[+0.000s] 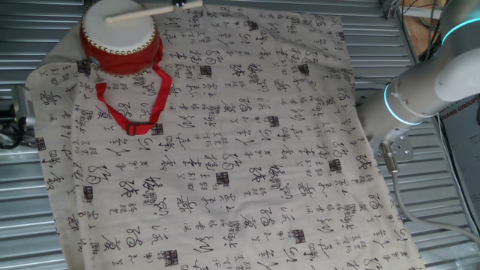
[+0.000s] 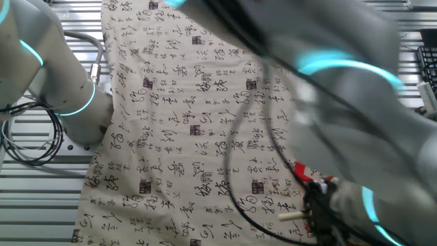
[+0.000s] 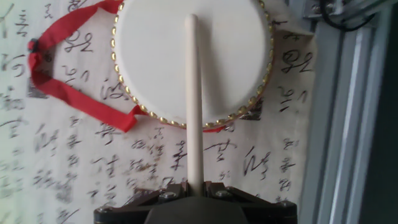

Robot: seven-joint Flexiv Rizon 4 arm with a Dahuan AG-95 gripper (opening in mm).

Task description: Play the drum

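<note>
Hand: here it is at the bottom of the hand view (image 3: 194,190), fingers pinched tight on the butt of the stick (image 3: 194,99), and that stick runs straight out ahead of it.
Stick tip: it reaches out over the cream skin, near its middle; I cannot tell whether it touches.
Drum: the drum (image 3: 193,59) sits right in front of the hand, red body, gold studs ringing the head.
Strap: the red strap (image 3: 68,93) loops away to the left of the hand, lying flat on the cloth.
Cloth: a pale cloth with black calligraphy (image 1: 225,150) covers the worktop, and the drum stands at its far corner in one fixed view.
Arm: grey, cyan-ringed, blurred across the other fixed view (image 2: 328,75).
</note>
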